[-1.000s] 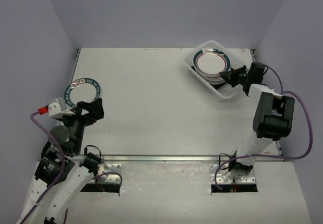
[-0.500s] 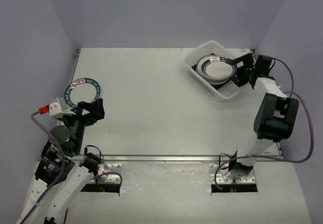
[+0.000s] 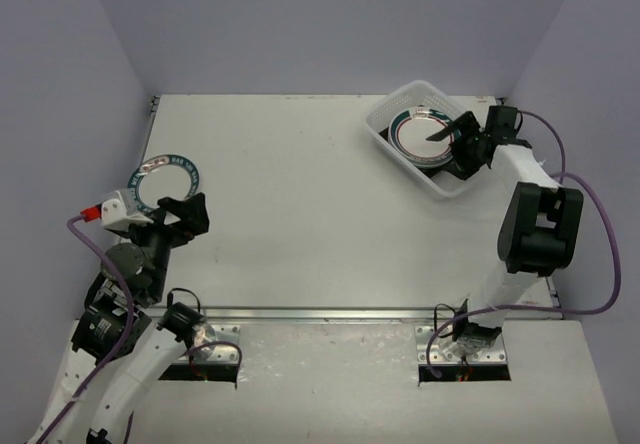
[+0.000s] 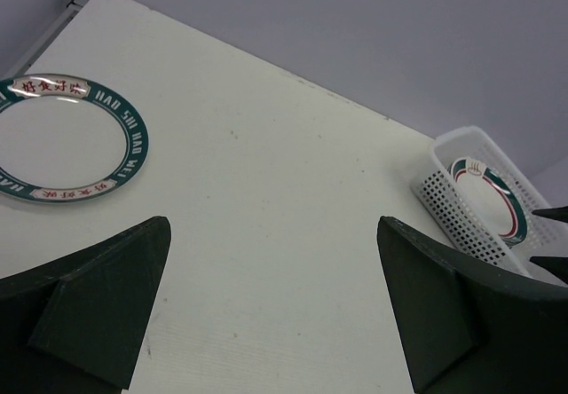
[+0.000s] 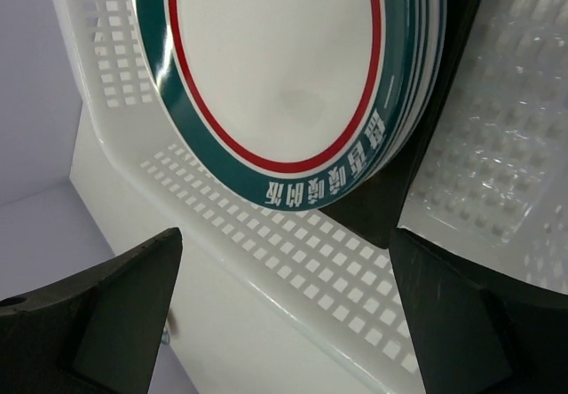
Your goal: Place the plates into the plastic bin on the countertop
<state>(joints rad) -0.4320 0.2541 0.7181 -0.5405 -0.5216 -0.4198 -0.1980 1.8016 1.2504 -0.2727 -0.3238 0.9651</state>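
Note:
The plastic bin [image 3: 442, 183] stands at the far right of the countertop [image 3: 300, 224] and holds a stack of plates [image 3: 422, 134]. In the right wrist view the top plate [image 5: 275, 66] is round and white with a teal-and-red rim, and a dark plate edge [image 5: 390, 200] shows beneath the stack. My right gripper [image 3: 456, 144] hangs open over the bin's right side, holding nothing. One more round plate [image 3: 165, 183] with a teal lettered rim lies at the far left. Just near of it, my left gripper [image 3: 181, 213] is open and empty.
The perforated bin wall [image 5: 293, 265] fills the space between the right gripper's [image 5: 284, 243] fingers. The left wrist view shows the left plate [image 4: 67, 141], the bin [image 4: 461, 212] far off and bare countertop under the left gripper [image 4: 271, 234]. Purple walls enclose three sides.

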